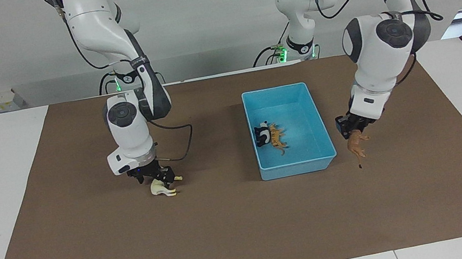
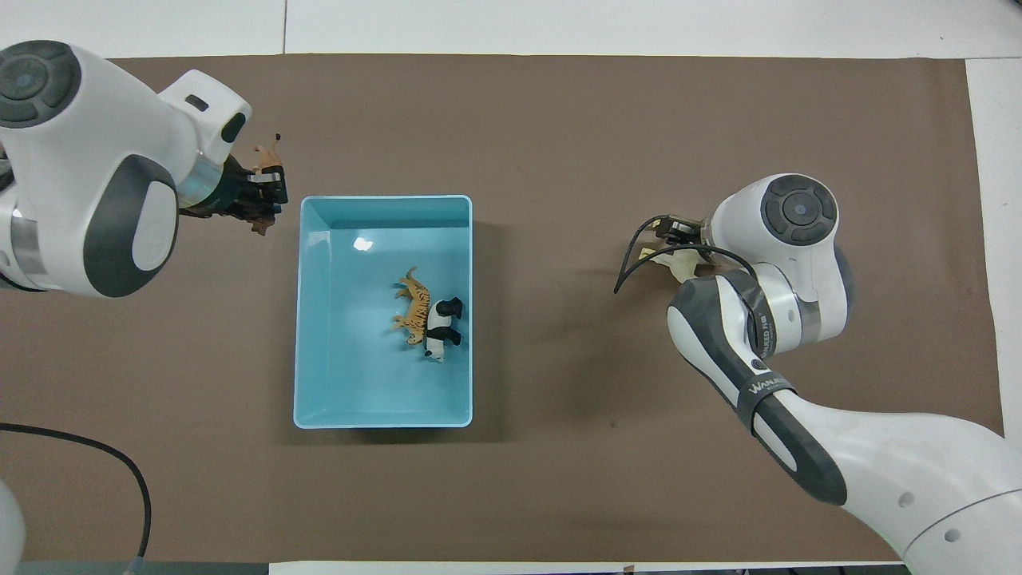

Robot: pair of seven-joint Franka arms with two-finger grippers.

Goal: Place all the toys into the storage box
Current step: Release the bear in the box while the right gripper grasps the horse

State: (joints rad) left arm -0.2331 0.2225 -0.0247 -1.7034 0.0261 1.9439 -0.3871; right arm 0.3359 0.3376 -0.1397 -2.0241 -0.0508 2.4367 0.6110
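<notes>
While the brown lion point(image 1: 356, 146) is held clamped between the jaws of the left gripper point(image 1: 349, 129), it hangs in the air just beside the storage box point(image 1: 323, 133), outside its rim. The tiger point(image 1: 277, 136) and the panda point(image 1: 263, 134) are seen lying inside the box, touching each other. The white horse point(image 1: 162, 187) lies on the brown mat point(image 1: 246, 220) directly under the right gripper point(image 1: 155, 176); whether those jaws are closed on it cannot be told.

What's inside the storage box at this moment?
Inside the storage box lie the tiger and the panda, touching side by side. Nothing covers its floor; the lion and horse are outside.
</notes>
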